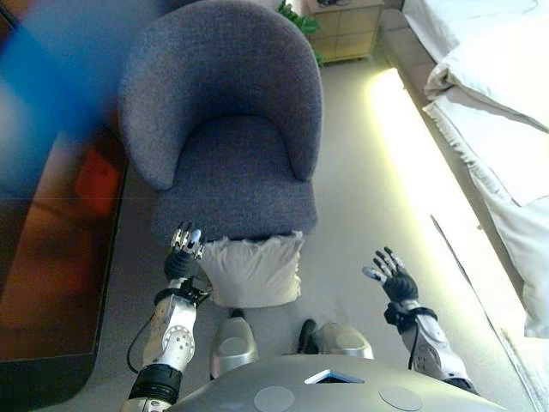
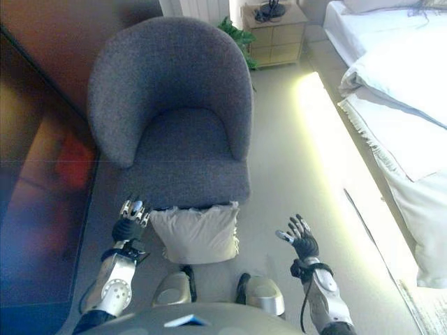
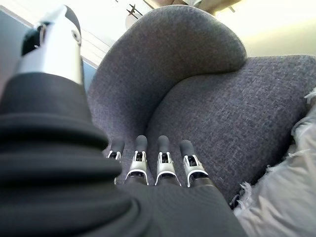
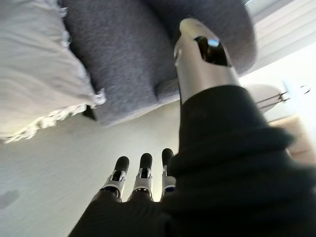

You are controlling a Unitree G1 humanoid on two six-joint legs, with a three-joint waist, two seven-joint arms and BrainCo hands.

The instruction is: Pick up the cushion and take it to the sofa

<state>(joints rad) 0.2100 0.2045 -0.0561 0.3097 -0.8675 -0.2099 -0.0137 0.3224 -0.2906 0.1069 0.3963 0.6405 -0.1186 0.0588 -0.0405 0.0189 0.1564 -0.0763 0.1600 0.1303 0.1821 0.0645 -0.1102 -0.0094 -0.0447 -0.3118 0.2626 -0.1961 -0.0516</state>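
A pale cream cushion [image 1: 253, 270] with a frilled edge stands on the floor, leaning against the front of a grey tub armchair [image 1: 227, 129]. It also shows in the left wrist view [image 3: 284, 197] and the right wrist view [image 4: 37, 64]. My left hand [image 1: 182, 253] is open, fingers straight, just left of the cushion at the chair's front edge, touching neither that I can see. My right hand [image 1: 393, 276] is open and empty over the floor, well right of the cushion.
A dark low cabinet [image 1: 51, 249] runs along the left. A bed with white bedding [image 1: 506, 112] lies on the right, with a lit strip along its base. A wooden nightstand [image 1: 347, 30] and a green plant [image 2: 234, 31] stand behind the armchair.
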